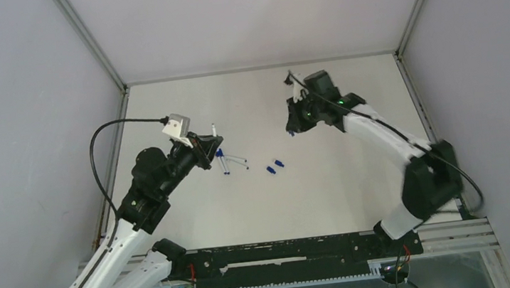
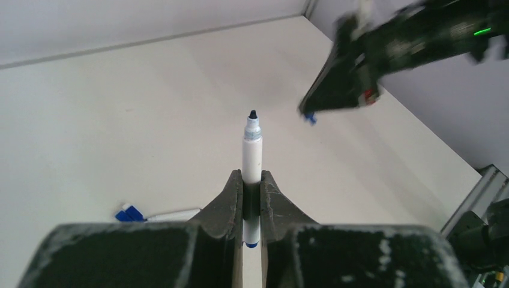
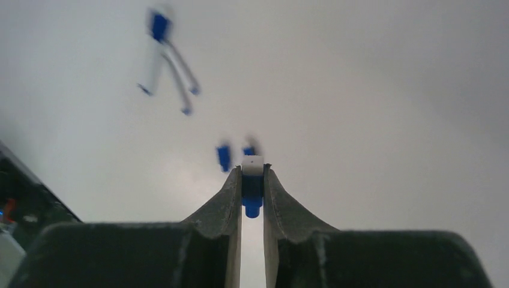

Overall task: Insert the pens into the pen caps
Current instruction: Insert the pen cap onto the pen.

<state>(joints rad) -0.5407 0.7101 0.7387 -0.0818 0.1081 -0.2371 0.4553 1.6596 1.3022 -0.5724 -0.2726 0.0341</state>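
My left gripper point(image 2: 252, 177) is shut on a white pen point(image 2: 252, 153). Its dark tip points forward, away from the wrist, and its blue rear end shows between the fingers. In the top view this gripper point(image 1: 204, 149) hangs left of centre with the pen point(image 1: 213, 129) sticking out. My right gripper point(image 3: 252, 171) is shut on a blue pen cap point(image 3: 252, 195), whose white-rimmed end faces outward. It hovers at the right rear point(image 1: 292, 130), apart from the held pen. Two loose pen caps point(image 1: 274, 165) lie mid-table, and other pens point(image 1: 232, 162) lie beside the left gripper.
White walls with metal corner posts point(image 1: 87, 40) enclose the table. A black rail point(image 1: 285, 255) runs along the near edge between the arm bases. The right arm point(image 2: 384, 54) shows in the upper right of the left wrist view.
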